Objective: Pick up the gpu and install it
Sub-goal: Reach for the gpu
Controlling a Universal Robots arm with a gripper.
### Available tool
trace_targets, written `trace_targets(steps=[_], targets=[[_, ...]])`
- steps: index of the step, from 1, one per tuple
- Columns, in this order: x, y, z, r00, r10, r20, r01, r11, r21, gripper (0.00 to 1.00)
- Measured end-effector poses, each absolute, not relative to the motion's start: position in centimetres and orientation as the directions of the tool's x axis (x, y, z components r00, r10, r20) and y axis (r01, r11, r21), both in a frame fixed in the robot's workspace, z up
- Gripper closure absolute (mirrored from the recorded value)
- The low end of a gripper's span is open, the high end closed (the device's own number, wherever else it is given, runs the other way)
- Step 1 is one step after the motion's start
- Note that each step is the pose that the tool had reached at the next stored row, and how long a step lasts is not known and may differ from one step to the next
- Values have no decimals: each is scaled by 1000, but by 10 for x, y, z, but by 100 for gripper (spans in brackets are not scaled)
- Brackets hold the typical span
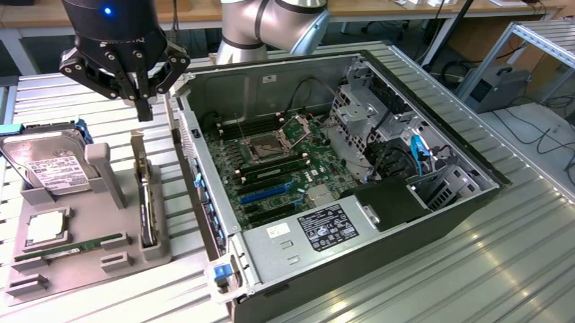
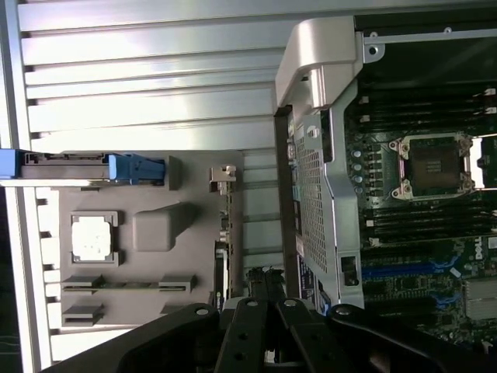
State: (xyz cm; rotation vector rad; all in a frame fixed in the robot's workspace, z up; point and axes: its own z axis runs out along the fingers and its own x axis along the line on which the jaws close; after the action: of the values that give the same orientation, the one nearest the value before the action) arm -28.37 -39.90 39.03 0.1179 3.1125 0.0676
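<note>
**Hand.** The hand (image 1: 144,112) hangs above the table (image 1: 467,269), over the gap between the grey holder (image 1: 134,259) and the wall of the open computer case (image 1: 297,266). Its fingers are pressed together and grip nothing. In the wrist view the joined fingertips point down just beside the lower end of the gpu (image 2: 224,233), apart from it.

**Task item.** The gpu (image 1: 147,205) is not yet lifted. It stands on its long edge in a narrow slot along the holder's case-side border, with its silver bracket (image 1: 137,149) raised at the upper end in the wrist view. Judged from this, the upright seating leaves both flat faces free for a pinch from above and keeps the contact edge downward, ready for a slot.

**Other parts.** The hard drive (image 1: 45,165) leans in its own cradle. The processor chip (image 1: 45,229) lies flat in a shaped recess, and the green memory stick (image 1: 77,247) stands on its long edge in slotted supports. Each pocket appears cut to hold one part in one fixed pose.

**Case.** It lies on its side with the panel off, so the motherboard (image 1: 269,175) faces upward. A blue expansion slot (image 1: 266,192) is visibly vacant.

**Count.** One hand; one gpu; one hard drive; one processor chip; one loose memory stick; one holder; one case.
</note>
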Motion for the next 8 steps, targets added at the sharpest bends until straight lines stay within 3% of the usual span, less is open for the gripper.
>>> trace_targets(steps=[8], targets=[[-287,-399,390,-997,76,-25,75,996,44,89]])
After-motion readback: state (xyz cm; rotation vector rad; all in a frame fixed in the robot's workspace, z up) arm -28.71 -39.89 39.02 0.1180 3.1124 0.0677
